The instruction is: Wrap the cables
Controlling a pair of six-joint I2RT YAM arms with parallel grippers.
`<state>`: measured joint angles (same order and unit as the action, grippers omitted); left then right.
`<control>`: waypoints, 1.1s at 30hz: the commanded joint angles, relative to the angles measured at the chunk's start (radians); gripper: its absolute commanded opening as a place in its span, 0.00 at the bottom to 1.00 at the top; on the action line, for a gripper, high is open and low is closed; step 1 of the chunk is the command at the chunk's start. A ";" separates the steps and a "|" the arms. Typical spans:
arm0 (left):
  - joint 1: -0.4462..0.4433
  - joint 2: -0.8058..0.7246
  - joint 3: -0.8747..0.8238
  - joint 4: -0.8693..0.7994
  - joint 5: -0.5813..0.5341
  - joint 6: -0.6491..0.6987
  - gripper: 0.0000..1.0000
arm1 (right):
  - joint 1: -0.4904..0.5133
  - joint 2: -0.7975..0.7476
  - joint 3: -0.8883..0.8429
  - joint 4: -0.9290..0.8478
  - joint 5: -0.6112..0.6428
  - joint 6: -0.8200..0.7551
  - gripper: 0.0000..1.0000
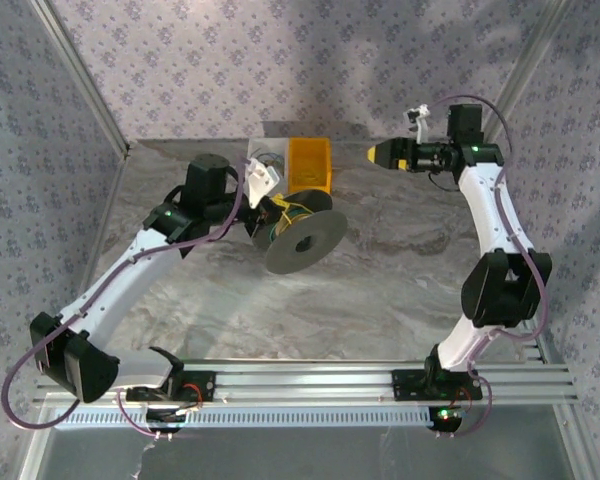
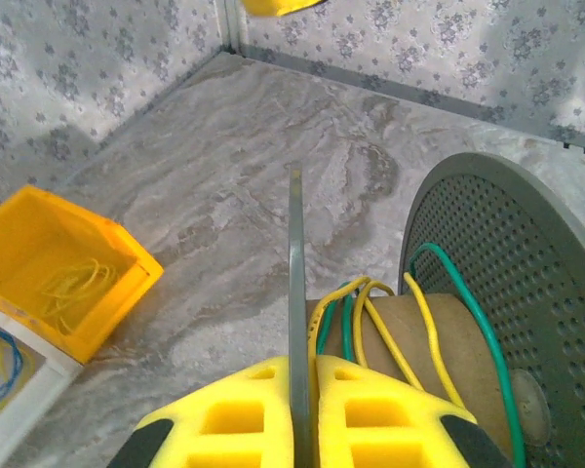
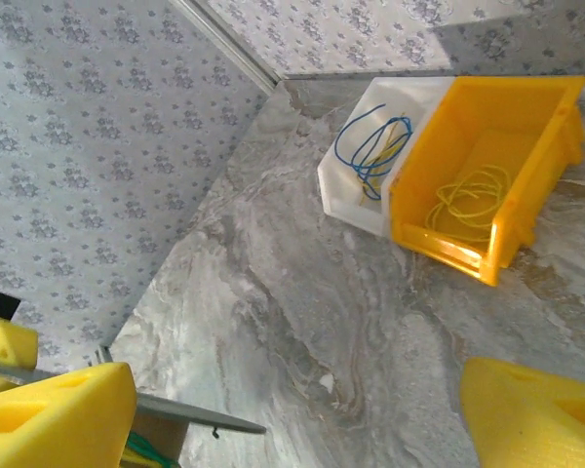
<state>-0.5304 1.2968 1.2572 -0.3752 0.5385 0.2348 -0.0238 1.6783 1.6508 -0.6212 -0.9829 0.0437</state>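
Observation:
My left gripper [image 2: 297, 369] [image 1: 277, 212] is shut on the thin grey flange [image 2: 295, 273] of a spool [image 1: 302, 242], which it holds tilted above the table. A yellow wire [image 2: 375, 327] and a green wire [image 2: 478, 322] are wound loosely round the spool's brown core. More thin, wavy yellow cable [image 3: 468, 200] [image 2: 73, 283] lies coiled in the yellow bin [image 3: 556, 146] [image 1: 309, 165]. My right gripper [image 3: 302, 419] [image 1: 373, 153] hangs open and empty, high at the back right, looking down at the bins, well away from the spool.
A white bin [image 3: 356, 190] [image 1: 263, 160] holding blue wire [image 3: 370, 146] stands against the yellow bin at the back. Patterned walls close the left, back and right sides. Bare marble table [image 1: 400, 270] lies between the spool and the right arm.

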 commanded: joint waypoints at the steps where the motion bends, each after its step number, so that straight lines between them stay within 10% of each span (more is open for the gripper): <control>1: 0.045 -0.003 0.045 0.084 0.181 -0.068 0.00 | 0.009 -0.098 -0.065 -0.015 -0.059 -0.136 0.90; 9: 0.079 0.144 0.169 0.029 0.429 -0.124 0.00 | 0.130 -0.312 -0.309 0.005 -0.106 -0.337 0.93; 19: 0.078 0.208 0.220 0.040 0.483 -0.158 0.00 | 0.244 -0.326 -0.364 -0.032 -0.174 -0.412 0.87; 24: 0.074 0.223 0.235 0.063 0.482 -0.182 0.00 | 0.287 -0.302 -0.354 -0.048 -0.179 -0.418 0.64; 30: 0.073 0.226 0.243 0.057 0.409 -0.200 0.00 | 0.287 -0.304 -0.356 -0.067 -0.174 -0.430 0.03; 33: 0.081 0.213 0.245 0.019 0.341 -0.192 0.18 | 0.269 -0.315 -0.366 -0.067 -0.190 -0.430 0.00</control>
<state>-0.4561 1.5455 1.4437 -0.3740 0.9497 0.0788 0.2722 1.3697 1.2884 -0.6598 -1.2179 -0.3939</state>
